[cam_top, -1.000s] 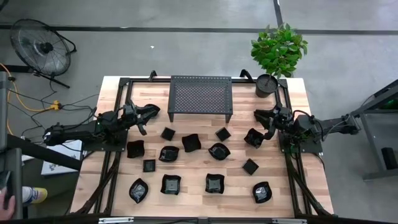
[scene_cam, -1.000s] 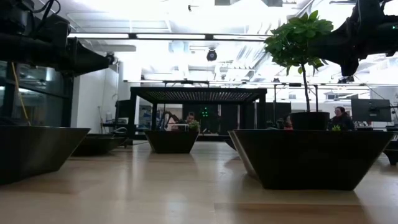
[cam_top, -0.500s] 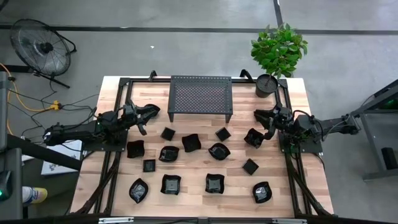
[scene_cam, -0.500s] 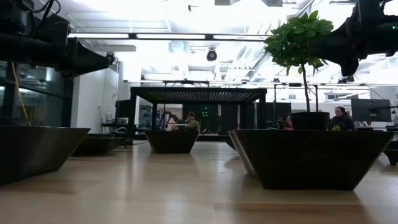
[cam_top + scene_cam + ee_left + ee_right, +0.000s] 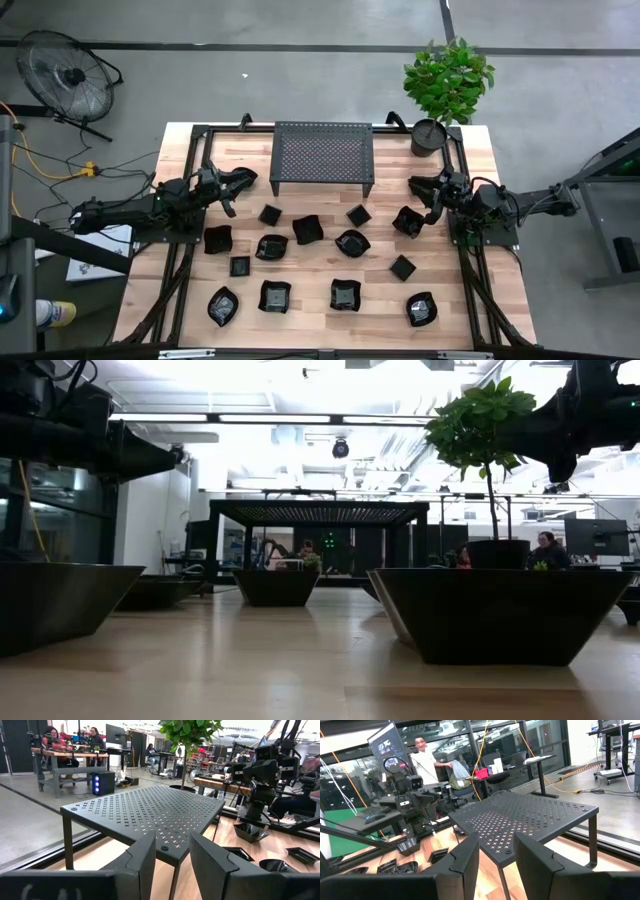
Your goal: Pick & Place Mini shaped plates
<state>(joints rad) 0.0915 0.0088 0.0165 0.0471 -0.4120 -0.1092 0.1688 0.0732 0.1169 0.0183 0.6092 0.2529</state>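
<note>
Several mini shaped plates, small glossy black dishes, rest flat on the wooden table: one square (image 5: pixel 270 214), one wavy-edged (image 5: pixel 307 229), one round (image 5: pixel 351 242), with others in a near row such as (image 5: pixel 344 294). In the low view one plate (image 5: pixel 500 612) fills the right foreground. My left gripper (image 5: pixel 243 178) hovers level at the table's left, open and holding nothing, with its fingers (image 5: pixel 142 862) toward the rack. My right gripper (image 5: pixel 414 184) hovers level at the right, open and holding nothing, above and beside a plate (image 5: pixel 407 221).
A black perforated metal rack (image 5: pixel 323 155) stands at the far middle, between the two grippers. A potted green plant (image 5: pixel 430 135) stands at the far right corner. Black frame rails (image 5: pixel 180 270) run along both table sides. People sit at desks beyond the table.
</note>
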